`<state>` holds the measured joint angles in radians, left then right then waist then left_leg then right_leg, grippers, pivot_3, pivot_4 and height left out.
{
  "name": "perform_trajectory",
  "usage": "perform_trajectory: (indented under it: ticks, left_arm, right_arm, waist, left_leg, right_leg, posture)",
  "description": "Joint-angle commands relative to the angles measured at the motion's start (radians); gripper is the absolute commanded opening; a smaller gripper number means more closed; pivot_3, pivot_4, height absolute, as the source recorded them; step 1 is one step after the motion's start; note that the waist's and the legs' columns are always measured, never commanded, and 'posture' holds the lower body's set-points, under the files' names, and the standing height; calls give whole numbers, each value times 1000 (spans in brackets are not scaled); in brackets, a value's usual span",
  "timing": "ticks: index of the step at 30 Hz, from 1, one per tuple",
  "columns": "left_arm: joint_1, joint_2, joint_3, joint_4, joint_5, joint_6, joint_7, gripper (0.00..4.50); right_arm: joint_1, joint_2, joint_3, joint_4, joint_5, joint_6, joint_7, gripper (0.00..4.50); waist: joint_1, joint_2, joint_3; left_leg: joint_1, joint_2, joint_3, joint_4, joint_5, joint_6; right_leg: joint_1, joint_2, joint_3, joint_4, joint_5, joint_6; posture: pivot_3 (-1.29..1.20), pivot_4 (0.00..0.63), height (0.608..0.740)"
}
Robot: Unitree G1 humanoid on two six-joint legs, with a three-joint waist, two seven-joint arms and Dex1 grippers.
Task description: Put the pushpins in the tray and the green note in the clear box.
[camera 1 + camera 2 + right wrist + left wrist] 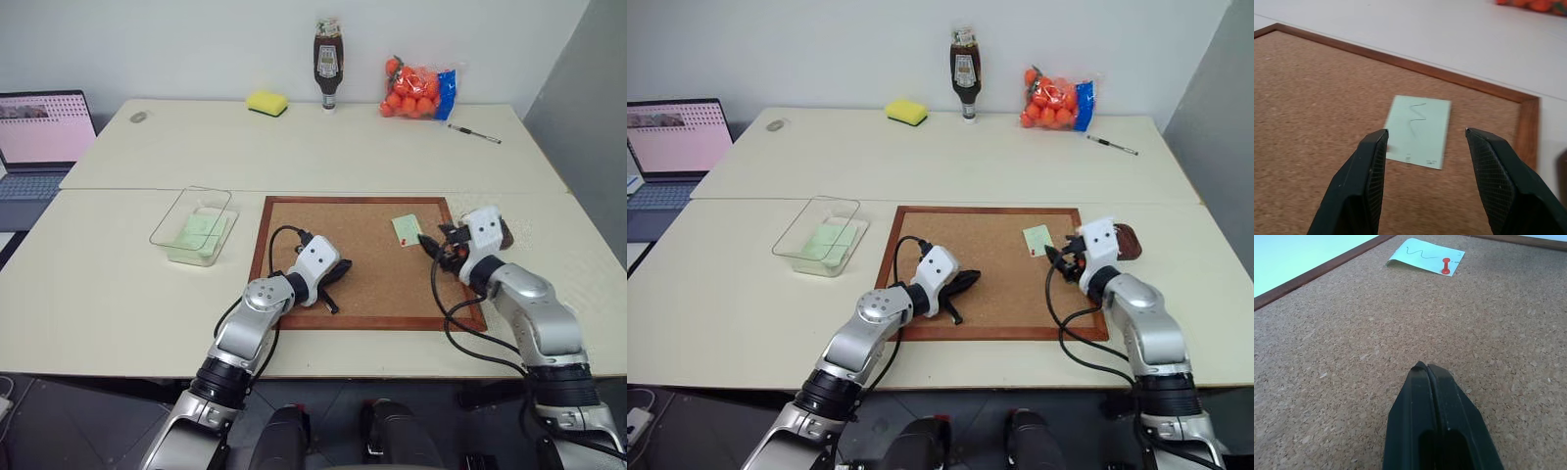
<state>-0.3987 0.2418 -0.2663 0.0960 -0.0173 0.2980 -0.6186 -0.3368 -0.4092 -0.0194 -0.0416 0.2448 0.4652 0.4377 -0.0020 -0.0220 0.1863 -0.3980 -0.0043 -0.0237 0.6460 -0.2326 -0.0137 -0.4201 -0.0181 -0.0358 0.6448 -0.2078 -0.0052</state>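
**A:** Left eye view first: where do your arms sit?

**B:** Your left hand (336,279) lies low over the near left part of the cork board (372,284), fingers pressed together and holding nothing. Your right hand (438,245) reaches in from the board's right edge, fingers apart and empty, pointing at the green note (407,229).

**A:** And the task things?

**B:** The note lies flat near the board's far right corner, one red pushpin (1445,266) on it. The clear box (194,226) stands on the counter (118,284) left of the board, with a pale green slip inside. Your right hand hides most of the tray (1128,239), so you can't tell what it holds.
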Motion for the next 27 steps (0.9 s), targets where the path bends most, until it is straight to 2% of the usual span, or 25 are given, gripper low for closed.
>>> perform_trajectory:
  ticks: [1,5,12,19,24,27]
  left_arm:
    - [5,2,-2,4,4,6,2,0]
    - [7,6,-1,3,6,3,2,0]
    - [5,4,-2,6,8,1,5,0]
    - [4,2,-4,7,8,-1,4,0]
    - [3,0,-4,8,8,0,5,0]
    - [5,-1,-5,6,8,1,5,0]
  right_arm:
    - [-55,18,26,41,-35,-38,0,2655]
    - [-113,46,58,165,-78,-87,-3,2655]
    - [-131,58,66,232,-103,-126,15,2655]
    - [-128,60,59,239,-108,-137,30,1513]
    - [-117,61,60,224,-107,-141,36,381]
    - [-114,67,55,205,-109,-161,33,13]
  waist:
    - [0,0,0]
    - [0,0,0]
    - [0,0,0]
    - [0,0,0]
    - [0,0,0]
    - [0,0,0]
  left_leg:
    - [0,0,0,0,0,0]
    - [0,0,0,0,0,0]
    - [0,0,0,0,0,0]
    - [0,0,0,0,0,0]
    - [0,0,0,0,0,0]
    - [0,0,0,0,0,0]
  right_leg:
    - [0,0,0,0,0,0]
    - [0,0,0,0,0,0]
    - [0,0,0,0,0,0]
    - [0,0,0,0,0,0]
    - [0,0,0,0,0,0]
    - [0,0,0,0,0,0]
  posture:
    - [0,150,740]
    - [0,150,740]
    - [0,150,740]
    - [0,150,740]
    - [0,150,740]
    - [0,150,740]
